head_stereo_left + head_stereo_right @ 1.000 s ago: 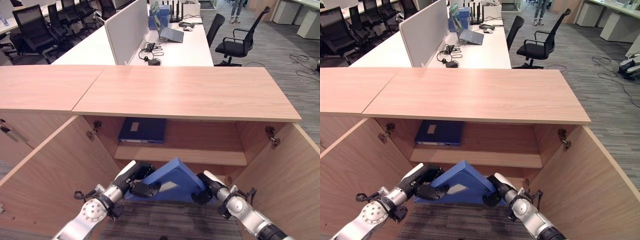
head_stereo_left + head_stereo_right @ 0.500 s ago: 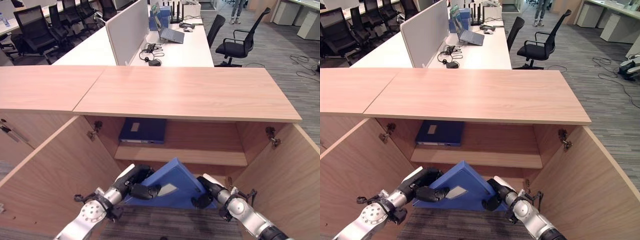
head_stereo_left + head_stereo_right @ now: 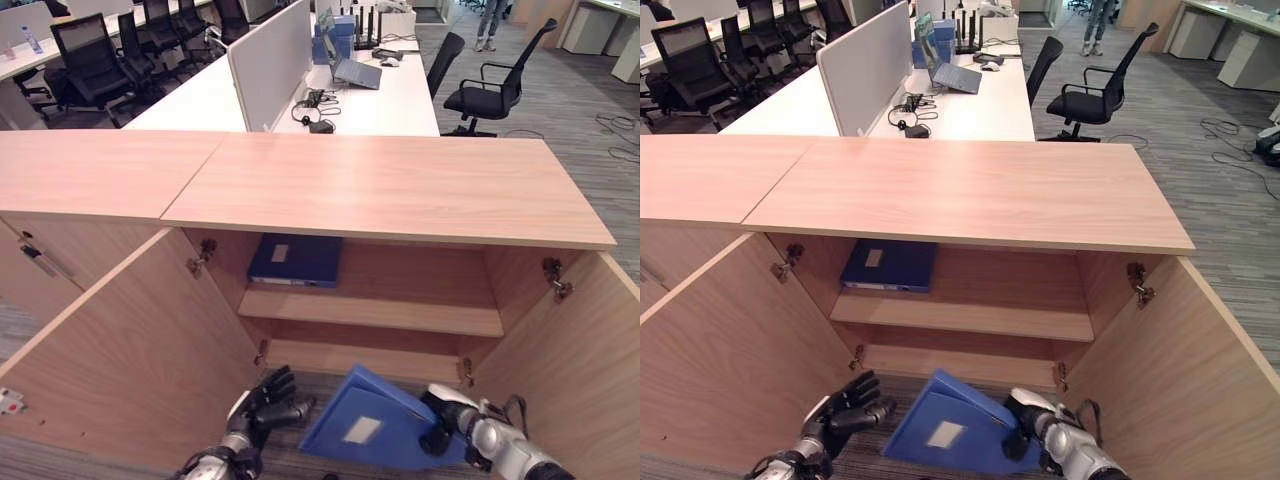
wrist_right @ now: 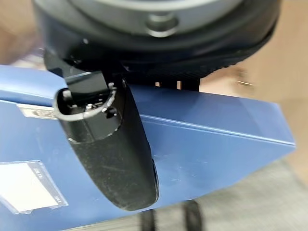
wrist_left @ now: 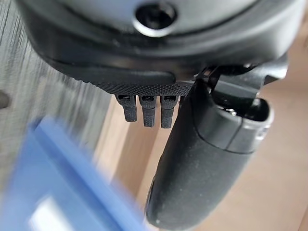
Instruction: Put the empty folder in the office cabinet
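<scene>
Your blue folder (image 3: pixel 375 432) is low in front of the open office cabinet (image 3: pixel 390 190), tilted with its labelled face up and its far edge raised toward the cabinet's lower compartment; it sits over the grey carpet (image 3: pixel 890 395) at the cabinet's mouth and is not yet on the shelf (image 3: pixel 370 312). Your right hand (image 3: pixel 447 425) has hold of it at the folder's right side: in the right wrist view the thumb (image 4: pixel 113 154) lies pressed across the blue cover, and the fingers go down behind the folder's far edge, so it reads as a pinch between thumb and fingers. Your left hand (image 3: pixel 268 402) is apart from the folder, just to its left, with a gap of carpet between them; its fingers (image 3: pixel 860 392) are spread and nearly straight, holding nothing, and the left wrist view shows the folder's blue corner beside the thumb without contact. On the shelf, toward the left, a second dark blue folder (image 3: pixel 296 260) lies flat with a pale label on top. Both cabinet doors stand swung open, the left door (image 3: pixel 130 350) and the right door (image 3: pixel 580 360) flanking your arms. Beyond the cabinet's wooden top you see a white surface (image 3: pixel 370 95) carrying a laptop (image 3: pixel 352 68), and black office chairs (image 3: pixel 490 85) on the carpet.
</scene>
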`<state>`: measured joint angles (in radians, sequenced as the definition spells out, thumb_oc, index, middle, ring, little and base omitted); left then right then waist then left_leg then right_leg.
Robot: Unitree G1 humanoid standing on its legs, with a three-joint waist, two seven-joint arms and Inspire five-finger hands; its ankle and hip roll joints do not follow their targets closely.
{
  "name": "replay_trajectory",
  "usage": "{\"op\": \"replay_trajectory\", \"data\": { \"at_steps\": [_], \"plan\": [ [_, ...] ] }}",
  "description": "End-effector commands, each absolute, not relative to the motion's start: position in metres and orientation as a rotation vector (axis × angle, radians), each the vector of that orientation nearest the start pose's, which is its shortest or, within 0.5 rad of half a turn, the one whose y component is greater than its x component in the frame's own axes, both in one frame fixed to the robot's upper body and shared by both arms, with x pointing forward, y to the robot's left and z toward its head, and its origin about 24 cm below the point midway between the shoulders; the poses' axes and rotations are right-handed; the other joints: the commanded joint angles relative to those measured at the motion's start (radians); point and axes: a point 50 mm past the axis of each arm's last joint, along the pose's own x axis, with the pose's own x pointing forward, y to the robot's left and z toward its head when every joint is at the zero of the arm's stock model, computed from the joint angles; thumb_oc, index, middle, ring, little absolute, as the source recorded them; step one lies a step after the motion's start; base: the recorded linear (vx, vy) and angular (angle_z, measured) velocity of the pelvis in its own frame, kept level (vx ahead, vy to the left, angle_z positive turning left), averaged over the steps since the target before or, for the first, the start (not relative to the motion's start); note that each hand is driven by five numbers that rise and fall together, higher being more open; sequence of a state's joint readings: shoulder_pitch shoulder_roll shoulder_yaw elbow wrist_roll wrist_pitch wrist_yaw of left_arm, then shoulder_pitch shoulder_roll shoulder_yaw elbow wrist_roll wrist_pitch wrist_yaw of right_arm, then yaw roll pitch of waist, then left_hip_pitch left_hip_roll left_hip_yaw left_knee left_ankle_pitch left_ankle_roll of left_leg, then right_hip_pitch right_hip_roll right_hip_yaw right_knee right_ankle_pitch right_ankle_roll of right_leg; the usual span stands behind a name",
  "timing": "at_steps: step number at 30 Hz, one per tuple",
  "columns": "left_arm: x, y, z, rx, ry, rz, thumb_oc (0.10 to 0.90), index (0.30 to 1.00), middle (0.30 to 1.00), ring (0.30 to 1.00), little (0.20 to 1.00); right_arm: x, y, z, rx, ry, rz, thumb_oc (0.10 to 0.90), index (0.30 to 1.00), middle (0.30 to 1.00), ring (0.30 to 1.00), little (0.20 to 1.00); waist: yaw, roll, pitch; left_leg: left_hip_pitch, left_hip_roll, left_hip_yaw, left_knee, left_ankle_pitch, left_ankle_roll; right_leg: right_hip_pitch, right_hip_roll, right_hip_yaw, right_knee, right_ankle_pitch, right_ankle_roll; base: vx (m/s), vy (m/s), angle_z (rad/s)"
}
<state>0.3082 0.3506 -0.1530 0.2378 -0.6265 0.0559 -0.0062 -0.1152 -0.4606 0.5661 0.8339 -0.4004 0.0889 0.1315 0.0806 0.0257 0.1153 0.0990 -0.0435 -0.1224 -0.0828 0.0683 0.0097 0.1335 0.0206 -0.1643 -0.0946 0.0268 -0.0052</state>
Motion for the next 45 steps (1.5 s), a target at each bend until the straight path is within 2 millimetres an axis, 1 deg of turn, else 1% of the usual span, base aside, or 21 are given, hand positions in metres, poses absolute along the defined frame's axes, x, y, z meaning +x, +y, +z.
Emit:
{"op": "replay_trajectory", "data": {
  "at_steps": [1,7,8,11,12,13,14,15,16,17,18,19,21,22,24,29,39,41,42,43,45],
  "plan": [
    [0.173,0.215,-0.048,-0.337,0.455,0.095,0.8,0.9,0.9,0.9,0.9,0.224,-0.224,-0.084,-1.076,0.704,0.504,0.4,0.3,0.3,0.3,0.3,-0.005,-0.051,-0.045,-0.014,-0.004,-0.008,-0.004,-0.084,-0.021,0.021,-0.067,-0.072,0.007,-0.04,0.104,0.0,0.0,0.0],
    [0.151,0.213,-0.078,-0.416,0.6,0.164,0.8,0.9,0.9,0.9,0.9,0.234,-0.233,-0.075,-1.2,0.694,0.545,0.4,0.3,0.3,0.3,0.3,0.002,-0.049,-0.039,-0.019,-0.006,-0.021,-0.004,-0.08,-0.02,0.019,-0.068,-0.083,0.007,-0.042,0.104,0.0,-0.011,0.06],
    [0.14,0.217,-0.092,-0.43,0.671,0.215,0.8,0.9,0.9,0.9,0.9,0.236,-0.24,-0.073,-1.229,0.725,0.554,0.4,0.3,0.3,0.3,0.3,0.006,-0.05,-0.037,-0.022,-0.008,-0.025,-0.004,-0.08,-0.021,0.018,-0.069,-0.087,0.007,-0.043,0.104,0.0,-0.011,0.09],
    [0.131,0.219,-0.104,-0.428,0.736,0.256,0.8,0.9,0.9,0.9,0.9,0.231,-0.251,-0.078,-1.15,0.8,0.496,0.4,0.3,0.3,0.3,0.3,0.009,-0.05,-0.037,-0.026,-0.009,-0.028,-0.004,-0.078,-0.022,0.016,-0.069,-0.093,0.007,-0.044,0.104,0.0,-0.009,0.1],
    [0.122,0.22,-0.117,-0.457,0.802,0.319,0.8,0.9,0.9,0.9,0.9,0.224,-0.258,-0.085,-0.868,0.874,0.328,0.4,0.3,0.3,0.3,0.3,0.009,-0.05,-0.036,-0.029,-0.01,-0.029,-0.004,-0.075,-0.023,0.013,-0.07,-0.094,0.007,-0.042,0.104,0.0,-0.006,0.07],
    [0.123,0.22,-0.117,-0.457,0.801,0.318,0.8,0.9,0.9,0.9,0.9,0.224,-0.259,-0.085,-0.867,0.874,0.327,0.4,0.3,0.3,0.3,0.3,0.01,-0.05,-0.036,-0.03,-0.01,-0.029,-0.004,-0.075,-0.023,0.012,-0.07,-0.094,0.007,-0.042,0.104,0.01,-0.014,0.11],
    [0.113,0.22,-0.13,-0.495,0.875,0.39,0.8,0.9,0.9,0.9,0.9,0.225,-0.252,-0.086,-0.46,0.85,0.127,0.4,0.3,0.3,0.3,0.3,0.011,-0.048,-0.03,-0.03,-0.01,-0.028,-0.004,-0.077,-0.024,0.012,-0.07,-0.091,0.007,-0.043,0.103,0.01,-0.01,0.12],
    [0.105,0.219,-0.137,-0.501,0.925,0.419,0.8,0.9,0.9,0.9,0.9,0.226,-0.244,-0.089,-0.271,0.832,0.058,0.4,0.3,0.3,0.3,0.3,0.011,-0.047,-0.028,-0.03,-0.011,-0.027,-0.004,-0.079,-0.025,0.011,-0.07,-0.089,0.007,-0.042,0.103,0.01,-0.008,0.06],
    [0.106,0.219,-0.137,-0.501,0.925,0.418,0.8,0.9,0.9,0.9,0.9,0.226,-0.244,-0.089,-0.27,0.832,0.058,0.4,0.3,0.3,0.3,0.3,0.01,-0.047,-0.03,-0.034,-0.011,-0.028,-0.004,-0.078,-0.025,0.008,-0.07,-0.089,0.007,-0.041,0.103,0.0,0.0,0.0],
    [0.088,0.217,-0.148,-0.522,1.008,0.469,0.8,0.9,0.9,0.9,0.9,0.235,-0.228,-0.088,0.133,0.763,-0.09,0.4,0.3,0.3,0.3,0.3,0.013,-0.041,-0.024,-0.029,-0.011,-0.024,-0.004,-0.085,-0.026,0.01,-0.068,-0.085,0.007,-0.042,0.101,0.01,0.003,-0.05],
    [0.089,0.217,-0.148,-0.522,1.008,0.468,0.8,0.9,0.9,0.9,0.9,0.235,-0.228,-0.088,0.133,0.763,-0.09,0.4,0.3,0.3,0.3,0.3,0.013,-0.042,-0.026,-0.032,-0.012,-0.025,-0.004,-0.082,-0.026,0.007,-0.069,-0.086,0.007,-0.041,0.101,0.02,0.006,-0.08],
    [0.073,0.216,-0.155,-0.52,1.077,0.487,0.8,0.9,0.9,0.9,0.9,0.243,-0.212,-0.086,0.47,0.687,-0.186,0.4,0.3,0.3,0.3,0.3,0.016,-0.037,-0.024,-0.032,-0.011,-0.018,-0.004,-0.086,-0.028,0.005,-0.067,-0.081,0.007,-0.042,0.099,0.01,0.011,-0.06],
    [0.057,0.219,-0.161,-0.499,1.15,0.501,0.8,0.9,0.9,0.9,0.9,0.25,-0.205,-0.081,0.649,0.616,-0.227,0.4,0.3,0.3,0.3,0.3,0.017,-0.033,-0.028,-0.034,-0.009,-0.012,-0.004,-0.088,-0.031,0.0,-0.064,-0.077,0.007,-0.042,0.098,0.02,0.01,-0.05],
    [0.057,0.219,-0.161,-0.499,1.15,0.501,0.8,0.9,0.9,0.9,0.9,0.25,-0.205,-0.081,0.649,0.616,-0.227,0.4,0.3,0.3,0.3,0.3,0.017,-0.033,-0.028,-0.034,-0.009,-0.012,-0.004,-0.088,-0.031,0.0,-0.064,-0.077,0.007,-0.042,0.098,0.01,0.008,-0.05],
    [0.037,0.226,-0.167,-0.4,1.256,0.476,0.8,0.9,0.9,0.9,0.9,0.259,-0.203,-0.073,0.768,0.538,-0.25,0.4,0.3,0.3,0.3,0.3,0.015,-0.033,-0.034,-0.036,-0.008,-0.01,-0.004,-0.089,-0.035,-0.003,-0.062,-0.075,0.007,-0.042,0.096,0.01,0.003,-0.02],
    [0.018,0.235,-0.17,-0.327,1.345,0.472,0.8,0.9,0.9,0.9,0.9,0.267,-0.209,-0.069,0.893,0.487,-0.342,0.4,0.3,0.3,0.3,0.3,0.018,-0.033,-0.041,-0.039,-0.005,-0.007,-0.004,-0.091,-0.036,-0.008,-0.059,-0.072,0.007,-0.044,0.094,0.03,0.004,-0.02],
    [0.001,0.244,-0.169,-0.291,1.393,0.515,0.8,0.9,0.9,0.9,0.9,0.291,-0.216,-0.051,1.066,0.379,-0.433,0.4,0.3,0.3,0.3,0.3,0.035,-0.029,-0.017,-0.086,-0.002,-0.006,-0.004,-0.079,-0.037,-0.053,-0.058,-0.076,0.007,-0.039,0.095,-0.01,-0.001,0.0],
    [0.001,0.245,-0.169,-0.273,1.393,0.513,0.8,0.9,0.9,0.9,0.9,0.306,-0.224,-0.033,1.139,0.285,-0.469,0.4,0.3,0.3,0.3,0.3,0.04,-0.019,-0.003,-0.115,-0.004,-0.008,-0.004,-0.068,-0.037,-0.081,-0.057,-0.078,0.007,-0.036,0.096,-0.04,-0.001,0.01],
    [0.002,0.245,-0.169,-0.273,1.392,0.512,0.8,0.9,0.9,0.9,0.9,0.306,-0.225,-0.033,1.139,0.284,-0.469,0.4,0.3,0.3,0.3,0.3,0.04,-0.019,-0.003,-0.118,-0.004,-0.008,-0.004,-0.068,-0.037,-0.083,-0.057,-0.079,0.007,-0.035,0.096,-0.09,-0.001,0.01],
    [0.003,0.246,-0.169,-0.242,1.397,0.494,0.8,0.9,0.9,0.9,0.9,0.324,-0.233,-0.011,1.192,0.194,-0.489,0.4,0.3,0.3,0.3,0.3,0.046,-0.007,0.015,-0.16,-0.006,-0.014,-0.004,-0.054,-0.036,-0.124,-0.056,-0.082,0.007,-0.028,0.096,-0.09,-0.011,0.04],
    [0.005,0.247,-0.168,-0.236,1.393,0.489,0.8,0.9,0.9,0.9,0.9,0.333,-0.236,0.001,1.21,0.154,-0.487,0.4,0.3,0.3,0.3,0.3,0.049,-0.003,0.02,-0.182,-0.007,-0.016,-0.004,-0.048,-0.036,-0.145,-0.056,-0.082,0.007,-0.024,0.096,-0.06,-0.011,0.08]
  ]
}}
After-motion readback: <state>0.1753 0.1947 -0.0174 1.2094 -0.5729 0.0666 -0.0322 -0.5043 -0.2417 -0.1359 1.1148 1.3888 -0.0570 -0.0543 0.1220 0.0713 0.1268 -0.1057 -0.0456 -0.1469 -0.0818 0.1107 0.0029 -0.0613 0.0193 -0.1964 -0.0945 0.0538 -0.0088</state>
